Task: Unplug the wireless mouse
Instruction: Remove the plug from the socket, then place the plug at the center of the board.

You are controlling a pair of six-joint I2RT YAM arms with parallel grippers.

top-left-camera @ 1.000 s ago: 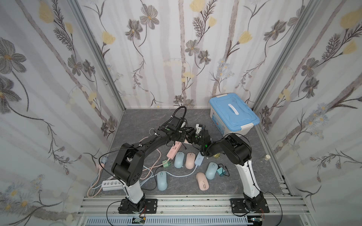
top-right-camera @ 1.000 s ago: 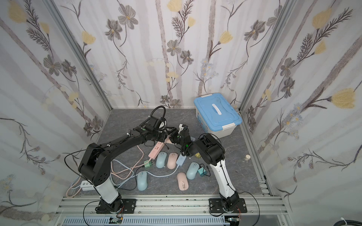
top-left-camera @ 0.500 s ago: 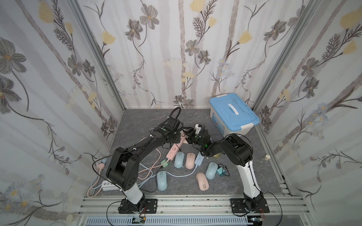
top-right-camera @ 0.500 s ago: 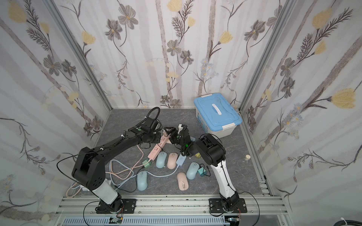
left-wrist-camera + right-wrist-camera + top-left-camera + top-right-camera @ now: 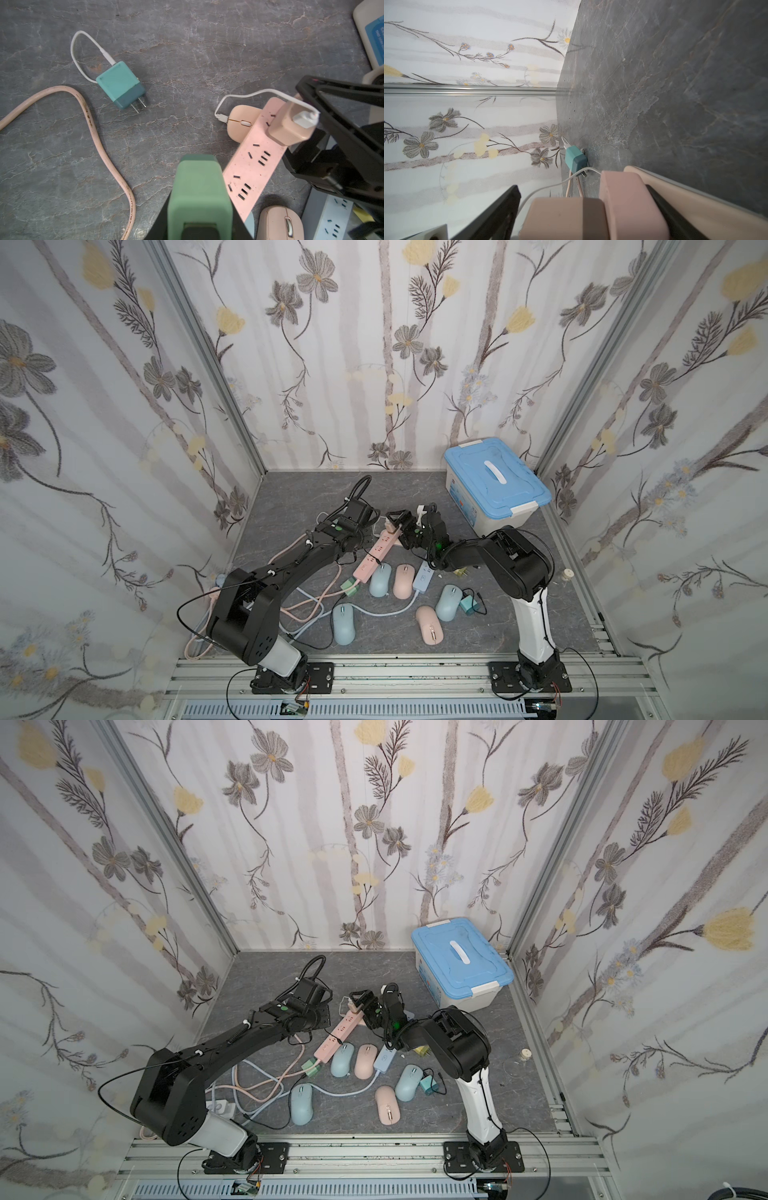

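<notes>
Grey marbled table (image 5: pixel 187 52) carries a pink power strip (image 5: pixel 253 162); the pink oval wireless mouse (image 5: pixel 239 126) lies partly under its end, cabled to a pink charger block (image 5: pixel 288 128). Around that block the right hand (image 5: pixel 581 199) spreads wide; the left hand (image 5: pixel 198 176) is closed.

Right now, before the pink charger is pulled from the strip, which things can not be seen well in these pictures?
- Charger prongs: inside the strip, no view shows them.
- Left end effector: the left wrist view shows one green pad, cut off by the edge; in both top views its wrist hides the tips.
- Cabled mouse: half under the strip in the left wrist view.
</notes>
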